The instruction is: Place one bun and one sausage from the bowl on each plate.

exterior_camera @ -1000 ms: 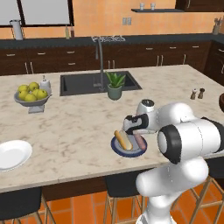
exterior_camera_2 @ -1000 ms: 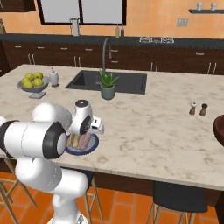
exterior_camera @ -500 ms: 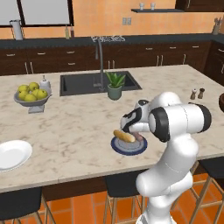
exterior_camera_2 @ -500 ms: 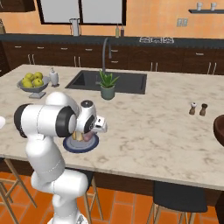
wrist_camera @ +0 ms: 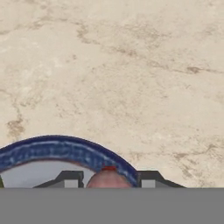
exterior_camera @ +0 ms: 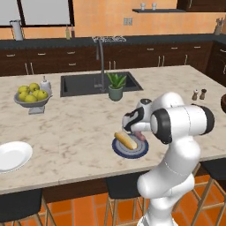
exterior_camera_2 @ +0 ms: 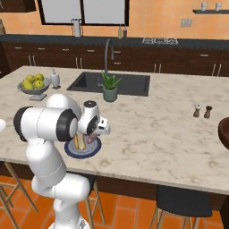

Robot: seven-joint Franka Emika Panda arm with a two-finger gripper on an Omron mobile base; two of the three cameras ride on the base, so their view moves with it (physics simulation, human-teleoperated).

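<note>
The dark blue-grey plate (exterior_camera: 132,152) (exterior_camera_2: 82,151) lies near the counter's front edge with a yellow bun (exterior_camera: 126,140) (exterior_camera_2: 77,142) on it. My gripper (exterior_camera: 135,131) (exterior_camera_2: 92,134) (wrist_camera: 107,179) hangs low over the plate's right part, shut on a pinkish sausage (exterior_camera: 141,135) (wrist_camera: 107,180) beside the bun. The plate's blue rim (wrist_camera: 65,148) curves just ahead of the fingertips (wrist_camera: 70,178). The white plate (exterior_camera: 13,155) lies bare at the far left. An edge of the dark brown bowl (exterior_camera: 223,103) (exterior_camera_2: 224,132) shows at the far right.
A grey footed fruit bowl (exterior_camera: 31,98) and a soap bottle (exterior_camera: 44,84) stand at the back left. The sink (exterior_camera: 95,84) with its tap and a potted plant (exterior_camera: 116,86) are behind the plate. Salt and pepper shakers (exterior_camera: 199,94) stand at the right.
The arm's elbow has swung up and round, while the hand has stayed low over the blue plate with the sausage in it.
</note>
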